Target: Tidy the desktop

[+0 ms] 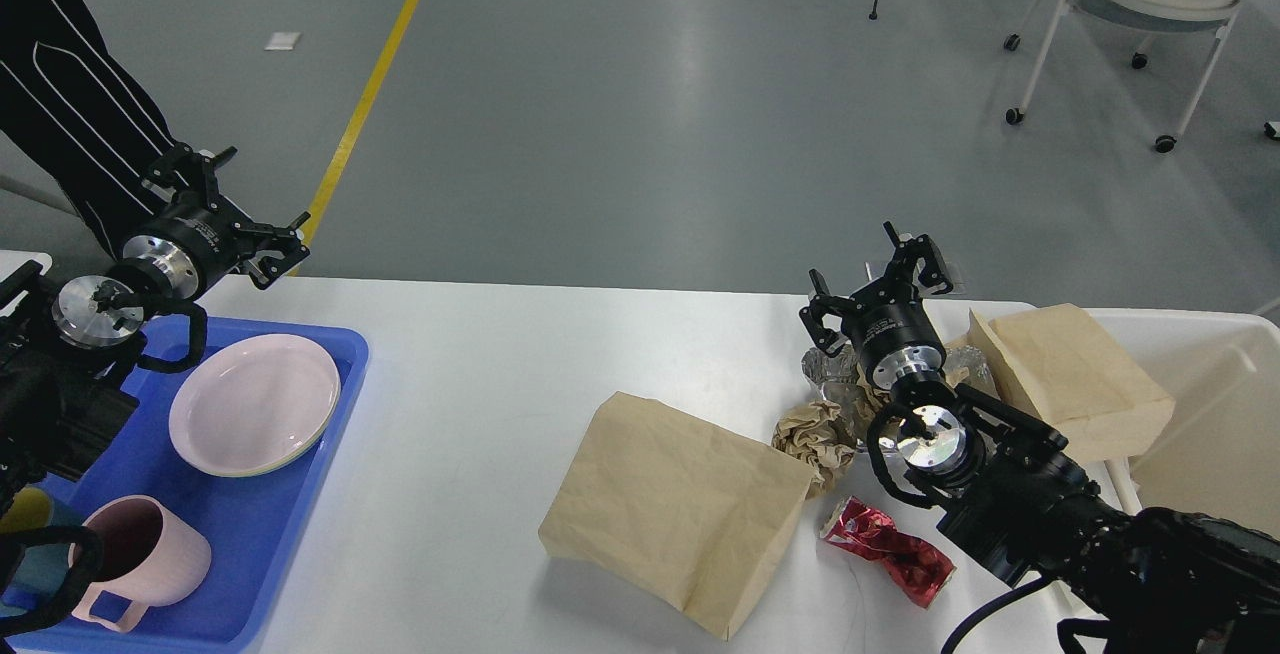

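Two grippers show in the head view: your left gripper (232, 214) hangs above the far-left edge of the desktop (470, 364), fingers spread and empty, and your right gripper (880, 279) is raised over the litter at the right, fingers likewise apart and holding nothing. Expect the two paper bags (680, 509) (1070, 374) and the paper ball (815, 434) to be light and yielding, best pinched at an edge or fold, and the red wrapper (890, 549) to be thin and slippery. The desktop itself is smooth, white and hard, with a blue tray (250, 534) at its left, a bin (1210, 404) at its right, and open grey floor beyond.
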Controlling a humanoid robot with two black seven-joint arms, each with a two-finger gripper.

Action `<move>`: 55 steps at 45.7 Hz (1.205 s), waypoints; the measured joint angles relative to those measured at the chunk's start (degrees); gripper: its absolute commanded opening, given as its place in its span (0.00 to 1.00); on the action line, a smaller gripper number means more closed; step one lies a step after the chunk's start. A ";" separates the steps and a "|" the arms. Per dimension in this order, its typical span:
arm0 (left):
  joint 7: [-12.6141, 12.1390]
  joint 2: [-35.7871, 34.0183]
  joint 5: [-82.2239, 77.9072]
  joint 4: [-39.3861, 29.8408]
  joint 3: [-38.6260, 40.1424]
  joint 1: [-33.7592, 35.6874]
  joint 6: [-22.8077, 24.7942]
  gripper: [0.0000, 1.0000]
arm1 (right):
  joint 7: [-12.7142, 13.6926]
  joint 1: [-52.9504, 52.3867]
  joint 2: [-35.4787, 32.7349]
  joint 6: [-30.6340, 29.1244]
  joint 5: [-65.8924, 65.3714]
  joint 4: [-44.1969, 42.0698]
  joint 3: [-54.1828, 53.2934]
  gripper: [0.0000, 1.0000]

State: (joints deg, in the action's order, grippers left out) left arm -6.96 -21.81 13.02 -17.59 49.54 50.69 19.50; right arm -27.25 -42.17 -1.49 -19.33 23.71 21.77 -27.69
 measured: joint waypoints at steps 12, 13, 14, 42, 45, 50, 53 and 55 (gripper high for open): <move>7.37 4.04 -0.47 0.18 -0.17 -1.03 -0.04 0.99 | 0.00 0.07 0.02 0.00 0.00 0.04 0.00 1.00; 7.57 4.64 -0.49 0.18 -0.15 -1.33 0.05 0.99 | 0.00 0.07 0.02 0.00 0.00 0.04 0.00 1.00; 7.77 5.21 -0.51 0.18 -0.15 -1.66 0.18 0.99 | 0.00 0.07 0.02 0.00 0.00 0.04 0.00 1.00; 21.92 10.46 -0.80 -0.08 -0.32 -13.69 22.26 1.00 | 0.00 -0.01 -0.01 0.01 0.00 -0.07 0.00 1.00; 22.04 10.50 -0.80 -0.14 -0.32 -13.95 23.31 1.00 | 0.00 -0.01 -0.01 0.00 0.00 -0.07 0.00 1.00; 22.09 10.52 -0.80 -0.15 -0.33 -14.26 24.01 1.00 | 0.00 -0.01 -0.01 -0.01 0.00 -0.07 0.00 1.00; 22.26 10.92 -0.80 -0.04 -0.33 -14.29 23.95 0.99 | 0.00 0.00 -0.01 -0.01 0.00 -0.07 0.00 1.00; 22.36 11.25 -0.80 0.01 -0.33 -14.29 23.73 0.99 | 0.00 0.00 -0.01 -0.01 0.00 -0.06 0.00 1.00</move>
State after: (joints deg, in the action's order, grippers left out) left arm 15.40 -10.56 12.22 -17.57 49.22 36.40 43.23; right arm -27.25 -42.17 -1.49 -19.34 23.71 21.70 -27.69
